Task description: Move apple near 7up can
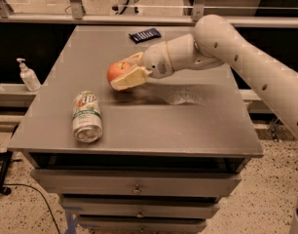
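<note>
The red-orange apple (117,71) is held between the cream fingers (130,78) of my gripper (123,72), a little above the grey tabletop (188,116). The gripper is shut on the apple and reaches in from the right on a white arm (227,43). The 7up can (86,116), white and green, lies on its side near the table's front left, its silver end toward the camera. The apple is up and to the right of the can, about a can's length away.
A dark flat packet (144,34) lies at the back of the table. A white pump bottle (28,75) stands on a ledge left of the table. Drawers (134,186) sit below the tabletop. A rail and glass run behind.
</note>
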Robot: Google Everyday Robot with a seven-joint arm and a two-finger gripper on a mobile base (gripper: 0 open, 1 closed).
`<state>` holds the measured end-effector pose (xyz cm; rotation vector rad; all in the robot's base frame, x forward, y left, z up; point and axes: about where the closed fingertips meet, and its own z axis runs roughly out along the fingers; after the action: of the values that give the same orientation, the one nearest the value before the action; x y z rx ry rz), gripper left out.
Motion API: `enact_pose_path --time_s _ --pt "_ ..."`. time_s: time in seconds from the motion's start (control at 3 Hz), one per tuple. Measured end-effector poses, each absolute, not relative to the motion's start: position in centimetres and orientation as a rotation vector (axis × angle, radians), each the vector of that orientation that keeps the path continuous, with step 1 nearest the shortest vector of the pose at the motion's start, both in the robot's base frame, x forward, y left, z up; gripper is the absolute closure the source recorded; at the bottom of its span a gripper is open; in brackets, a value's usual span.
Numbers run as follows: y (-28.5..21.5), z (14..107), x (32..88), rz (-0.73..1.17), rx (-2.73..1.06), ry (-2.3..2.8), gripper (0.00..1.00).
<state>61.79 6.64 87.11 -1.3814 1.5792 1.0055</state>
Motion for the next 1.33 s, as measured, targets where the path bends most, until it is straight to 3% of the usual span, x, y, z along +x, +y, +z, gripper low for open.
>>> enact_pose_path --time_s 0.67,1.33 --pt "9.0 87.0 60.2 1.091 -1.450 1.545 1.00" --pt "9.6 86.6 58.7 1.197 -1.495 1.494 0.60"
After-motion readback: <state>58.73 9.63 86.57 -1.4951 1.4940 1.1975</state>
